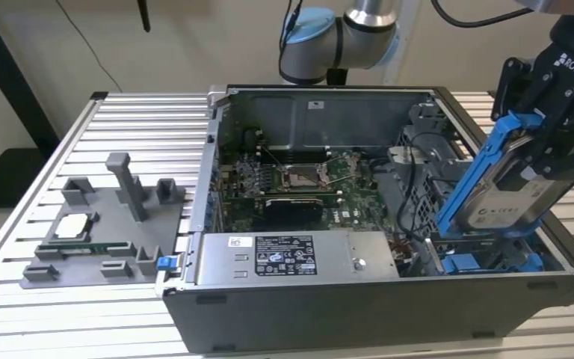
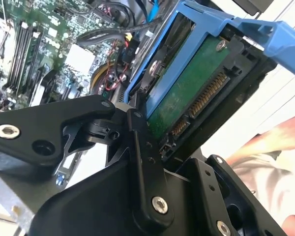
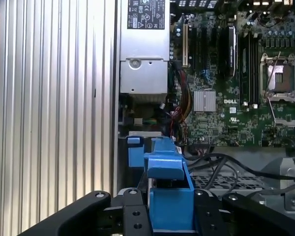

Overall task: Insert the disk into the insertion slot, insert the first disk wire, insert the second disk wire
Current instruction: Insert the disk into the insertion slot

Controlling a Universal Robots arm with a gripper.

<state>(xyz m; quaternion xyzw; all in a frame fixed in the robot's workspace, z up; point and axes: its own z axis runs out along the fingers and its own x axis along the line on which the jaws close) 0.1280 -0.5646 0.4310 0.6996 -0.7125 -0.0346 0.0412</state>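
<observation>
holding the disk (image 1: 496, 198) tight by its flat faces, the gripper (image 1: 538, 140) has it tilted, low end down, likely to line up with the insertion slot (image 1: 477, 263) just below the gripper, inside the computer case (image 1: 367, 310) on the counter (image 1: 137, 112).

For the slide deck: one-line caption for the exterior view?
End effector holds the disk, tilted, over the insertion slot of the open case, at the exterior view's right.

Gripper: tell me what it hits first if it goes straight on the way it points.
Probably the insertion slot: the gripper points down towards it, and the tilted disk it holds would touch first, though depth is unclear.
</observation>
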